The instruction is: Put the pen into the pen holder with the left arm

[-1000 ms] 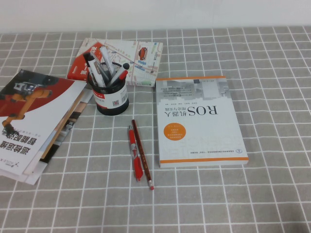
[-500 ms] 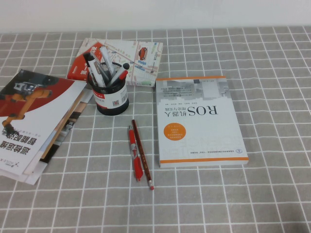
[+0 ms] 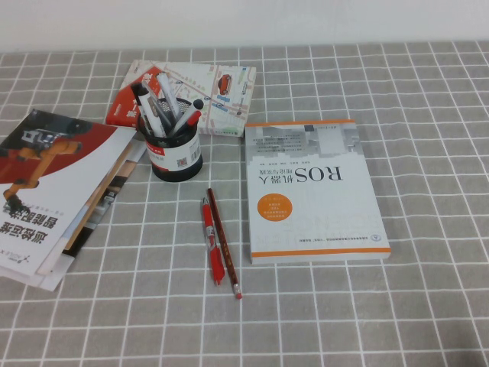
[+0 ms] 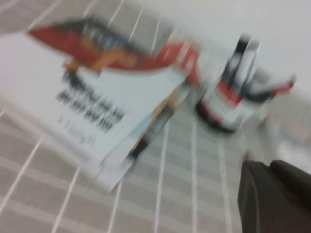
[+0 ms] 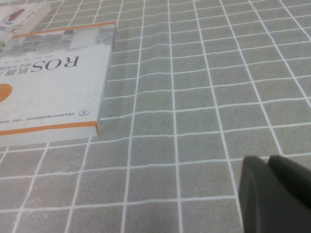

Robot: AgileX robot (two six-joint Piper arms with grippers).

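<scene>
A red pen (image 3: 212, 241) lies on the grey checked cloth beside a dark red pencil (image 3: 224, 245), in front of the black pen holder (image 3: 176, 155), which holds several pens. The holder also shows, blurred, in the left wrist view (image 4: 232, 104). Neither gripper shows in the high view. My left gripper (image 4: 269, 167) is shut and empty, high over the cloth, apart from the holder. The pen is out of its view. My right gripper (image 5: 268, 162) is shut and empty over bare cloth to the right of the book.
A white ROS book (image 3: 313, 189) lies right of the pen and shows in the right wrist view (image 5: 48, 92). A stack of magazines (image 3: 53, 191) lies at the left, also in the left wrist view (image 4: 97, 97). A map booklet (image 3: 191, 95) lies behind the holder.
</scene>
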